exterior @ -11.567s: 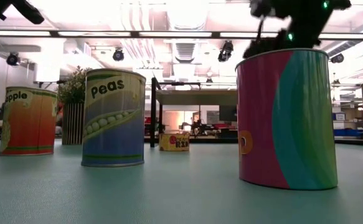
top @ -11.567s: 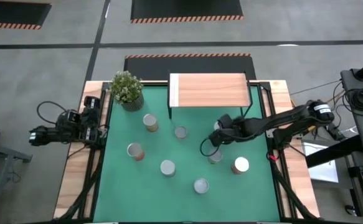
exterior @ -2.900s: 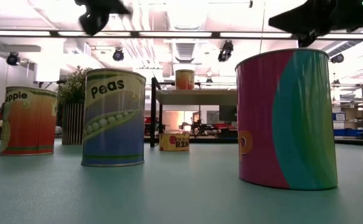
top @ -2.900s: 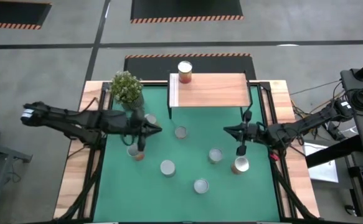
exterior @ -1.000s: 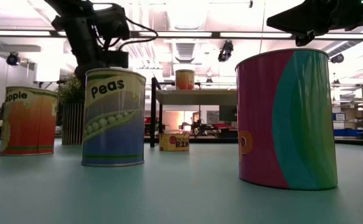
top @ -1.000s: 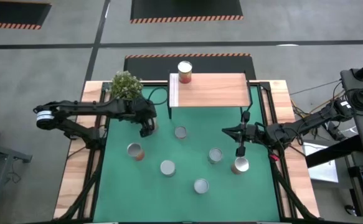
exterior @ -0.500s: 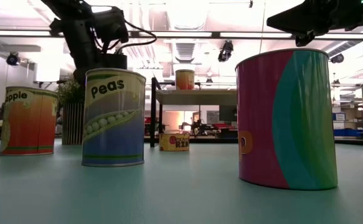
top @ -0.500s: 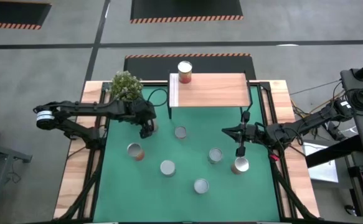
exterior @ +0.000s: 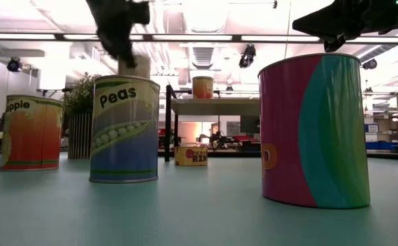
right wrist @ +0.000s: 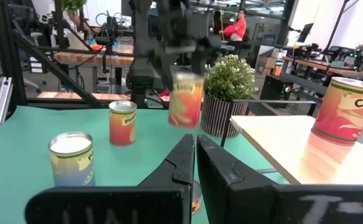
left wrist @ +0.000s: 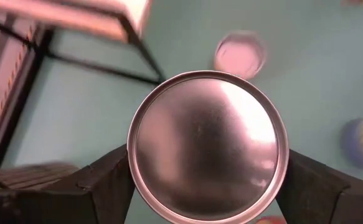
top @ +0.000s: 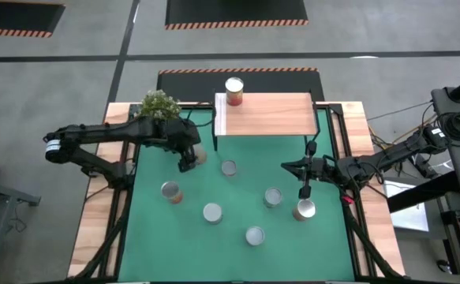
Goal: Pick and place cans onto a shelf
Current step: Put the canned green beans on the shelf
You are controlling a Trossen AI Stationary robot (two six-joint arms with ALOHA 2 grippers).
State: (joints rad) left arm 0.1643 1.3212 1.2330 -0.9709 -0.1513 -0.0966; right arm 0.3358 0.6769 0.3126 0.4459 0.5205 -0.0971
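From above, the left gripper (top: 188, 155) sits near the potted plant (top: 158, 106), its jaws clamped on a can (top: 199, 153), just short of the shelf (top: 271, 114), where another can (top: 234, 90) already stands at the far edge. The right gripper (top: 306, 189) hangs with its jaws pressed together and empty, farther back than a white-topped can (top: 305, 209); four more cans lie on the green mat (top: 324, 244) between the two grippers. At table height, the left gripper (exterior: 125, 46) holds its can (exterior: 136, 65) lifted behind the peas can (exterior: 124, 129). The left wrist camera shows the silvery lid of the gripped can (left wrist: 208, 146) filling the span between both fingers (left wrist: 106, 180). The right wrist camera shows closed fingers (right wrist: 183, 160), with the lifted can (right wrist: 185, 99) well ahead of them, beside the plant (right wrist: 230, 77).
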